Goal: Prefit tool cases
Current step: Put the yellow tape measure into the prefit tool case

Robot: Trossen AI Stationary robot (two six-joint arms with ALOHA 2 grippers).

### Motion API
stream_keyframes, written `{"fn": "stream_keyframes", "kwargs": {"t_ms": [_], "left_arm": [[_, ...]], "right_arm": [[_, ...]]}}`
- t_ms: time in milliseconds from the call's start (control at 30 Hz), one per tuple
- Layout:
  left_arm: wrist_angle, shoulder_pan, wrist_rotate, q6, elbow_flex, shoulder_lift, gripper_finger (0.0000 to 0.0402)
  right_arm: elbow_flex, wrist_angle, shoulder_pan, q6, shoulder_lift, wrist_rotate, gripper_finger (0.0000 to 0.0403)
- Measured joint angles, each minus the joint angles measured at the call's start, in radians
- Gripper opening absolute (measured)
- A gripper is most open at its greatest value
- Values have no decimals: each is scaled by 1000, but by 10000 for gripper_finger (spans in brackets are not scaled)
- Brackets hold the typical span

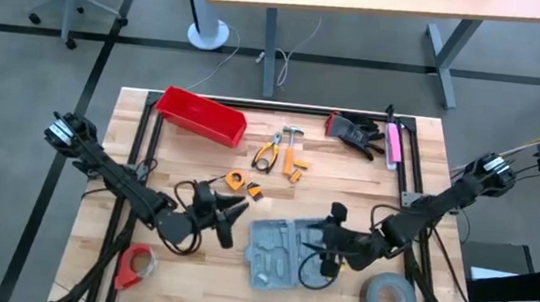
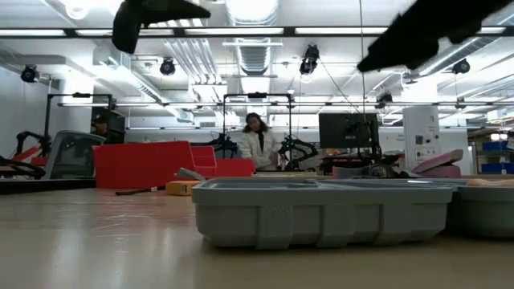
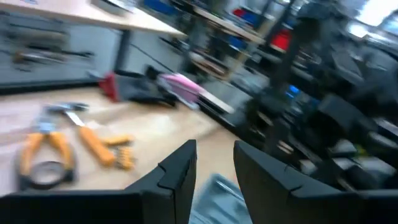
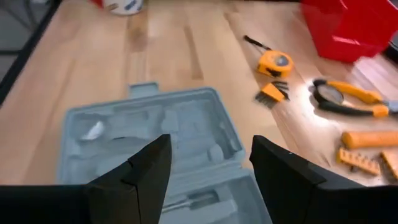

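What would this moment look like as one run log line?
tool case: open, flat on table | left gripper: beside case, holding nothing seen | right gripper: open, over case | pliers: loose on table

On the table lie one open grey-blue plastic tool case (image 1: 280, 248), one red plastic bin (image 1: 200, 116) and one grey tape roll (image 1: 387, 298). One red tape roll (image 1: 136, 265), one orange-handled pliers (image 1: 268, 151) and one round orange tape measure (image 1: 236, 180) are there too.
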Motion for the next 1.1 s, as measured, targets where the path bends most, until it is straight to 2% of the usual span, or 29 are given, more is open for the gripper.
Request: {"fn": "stream_keyframes", "kwargs": {"t_ms": [133,233,333,533,700,767,933,1100], "left_arm": [[-51,32,-23,-65,0,7,114],[-95,71,17,-125,0,20,114],[-136,121,94,-184,0,34,114],[-296,239,317,-304,0,53,114],[-475,299,372,-356,0,53,114],[-530,327,406,-364,0,50,114],[-607,417,642,-296,0,50,117],[-616,470,710,-233,0,49,145]], "right_arm": [[-60,130,0,40,3,22,199],[-69,151,0,49,5,24,199],[-69,153,0,60,5,25,199],[-72,150,0,58,5,26,199],[-73,149,0,0,5,72,199],[-73,149,-1,-30,5,79,199],[-56,152,-3,-44,5,84,199],[-27,152,-3,-64,5,83,199]]}}
